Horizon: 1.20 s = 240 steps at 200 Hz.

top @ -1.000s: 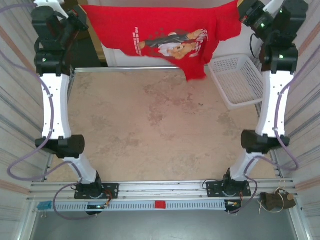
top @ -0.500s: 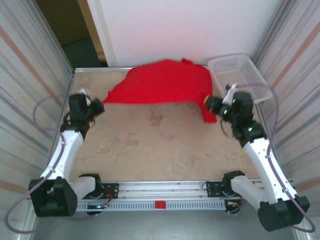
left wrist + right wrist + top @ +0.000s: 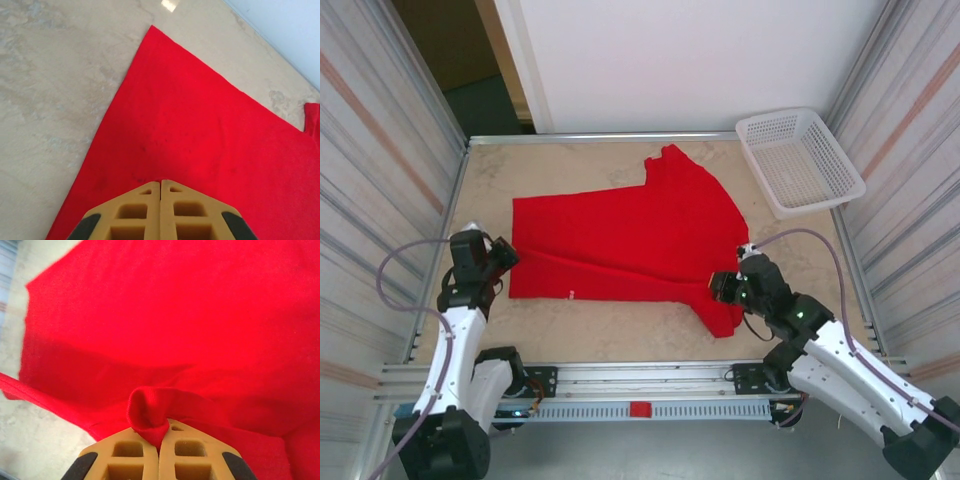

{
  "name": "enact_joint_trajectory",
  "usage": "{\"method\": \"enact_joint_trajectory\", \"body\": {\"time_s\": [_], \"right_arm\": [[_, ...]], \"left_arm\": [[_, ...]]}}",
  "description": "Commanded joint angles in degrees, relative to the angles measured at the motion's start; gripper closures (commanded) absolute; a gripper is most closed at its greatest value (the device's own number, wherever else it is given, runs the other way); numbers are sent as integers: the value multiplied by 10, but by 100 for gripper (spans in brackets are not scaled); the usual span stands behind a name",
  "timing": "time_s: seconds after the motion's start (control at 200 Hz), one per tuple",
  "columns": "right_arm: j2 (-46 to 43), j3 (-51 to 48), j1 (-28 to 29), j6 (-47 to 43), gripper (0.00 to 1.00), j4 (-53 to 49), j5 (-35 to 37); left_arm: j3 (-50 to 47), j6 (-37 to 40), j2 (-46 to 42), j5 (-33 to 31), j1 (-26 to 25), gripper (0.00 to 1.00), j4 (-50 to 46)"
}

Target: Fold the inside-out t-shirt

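The inside-out t-shirt (image 3: 630, 235) lies partly on the table, its near part still held up by both grippers, plain red side up, with a small white mark (image 3: 572, 294) near its near hem. My left gripper (image 3: 508, 258) sits low at the shirt's left edge. In the left wrist view its jaws (image 3: 161, 181) are shut, with the red cloth (image 3: 200, 125) running right up to the tips. My right gripper (image 3: 718, 287) is at the shirt's near right corner. It is shut (image 3: 162, 430) on a bunched fold of the red cloth (image 3: 175, 315), which bulges out above the fingertips.
A white plastic basket (image 3: 798, 160) stands at the far right corner of the table. Bare marbled tabletop (image 3: 620, 330) shows in front of the shirt and to its far left. Corrugated walls close in both sides.
A second ago both arms held the shirt high at the back, print showing. They swung down and toward the near edge, and the shirt now lies partly on the table with the plain side up.
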Motion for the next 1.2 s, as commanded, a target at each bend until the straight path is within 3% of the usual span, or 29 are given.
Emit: {"method": "enact_joint_trajectory", "body": {"time_s": [0.0,0.18,0.235,0.276,0.316,0.361,0.461,0.586,0.696,0.812,0.977,1.197], "right_arm": [[16,-17,42,44,100,-1,42],[57,-11,117,55,98,3,74],[64,3,122,50,66,-14,74],[63,22,121,44,45,-37,87],[56,44,121,33,34,-59,111],[46,68,112,14,30,-76,132],[42,125,24,-38,26,-85,103],[103,177,-138,-93,26,-37,-13],[259,250,-234,-125,27,33,-101],[457,367,-257,-137,32,60,-160],[666,485,-263,-95,39,107,-202],[800,562,-265,-45,40,126,-191]], "left_arm": [[-20,5,-22,-21,3,100,-40],[-30,-9,-70,-14,3,100,-81],[-31,-16,-91,5,3,100,-97],[-28,-24,-109,12,3,91,-115],[-21,-34,-132,11,3,78,-137],[-11,-46,-160,4,2,62,-160],[19,-70,-210,-26,2,43,-204],[35,-92,-204,-34,2,37,-167],[52,-93,-74,2,3,35,-49],[144,-56,162,53,1,35,26],[316,-10,445,84,-1,37,13],[476,-14,656,120,-15,39,-18]]}}
